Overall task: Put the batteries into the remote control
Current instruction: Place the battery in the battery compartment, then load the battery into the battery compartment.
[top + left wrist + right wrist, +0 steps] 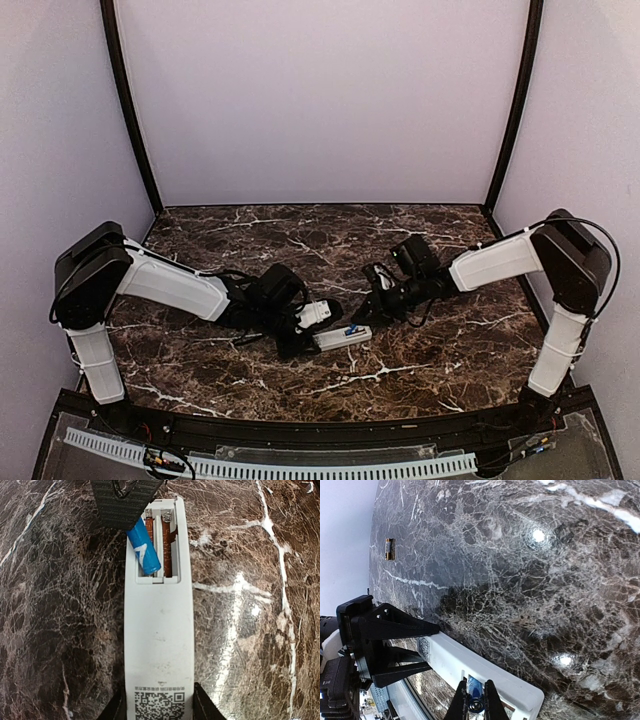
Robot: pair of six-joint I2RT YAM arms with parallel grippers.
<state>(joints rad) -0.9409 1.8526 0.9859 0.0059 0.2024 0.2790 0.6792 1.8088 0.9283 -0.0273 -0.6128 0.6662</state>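
The blue battery (145, 550) sits tilted in one slot of the remote (159, 630), inside its open recess (168, 545). Its far end is pinched between the closed fingers of your right gripper (476, 703). Your left gripper (160, 707) clamps the remote's QR-code end, with the remote back-up on the marble table (250, 630). A small dark-and-gold cylinder (390, 549) lies well apart from your right gripper.

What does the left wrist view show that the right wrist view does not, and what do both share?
Left wrist only: the coil springs above the empty slot. Right wrist only: a small gold-and-dark cylinder lying apart on the marble. Both: the white remote, and the blue battery tilted into its recess, pinched by the right claw.
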